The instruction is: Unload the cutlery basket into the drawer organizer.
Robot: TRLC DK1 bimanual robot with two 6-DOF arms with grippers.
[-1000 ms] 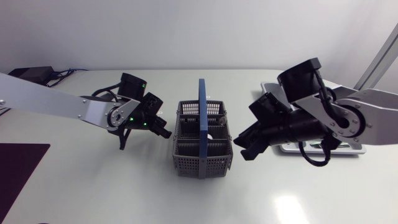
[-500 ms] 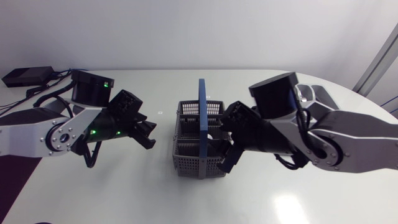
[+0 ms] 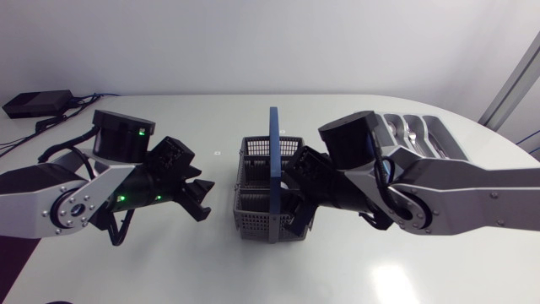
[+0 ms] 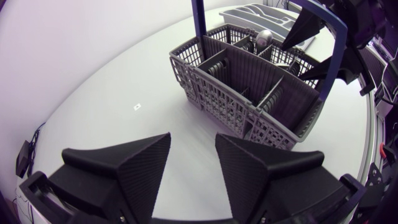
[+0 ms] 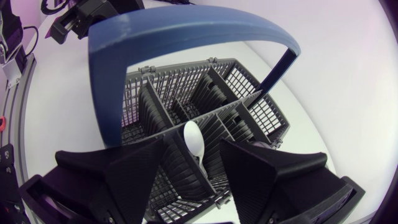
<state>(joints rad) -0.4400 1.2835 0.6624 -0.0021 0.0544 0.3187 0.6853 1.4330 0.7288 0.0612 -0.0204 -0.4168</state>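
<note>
I'm holding the right gripper [image 5: 193,158], fingers [image 5: 134,171] spread open, over the spoon [image 5: 194,142] standing bowl-up in the cutlery basket [image 5: 249,115], reckoning it light, stiff and slippery, best pinched just below the bowl.

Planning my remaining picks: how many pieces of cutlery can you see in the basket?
1: a spoon standing in a basket compartment, just ahead of the open right gripper. More may be hidden deeper inside.
</note>
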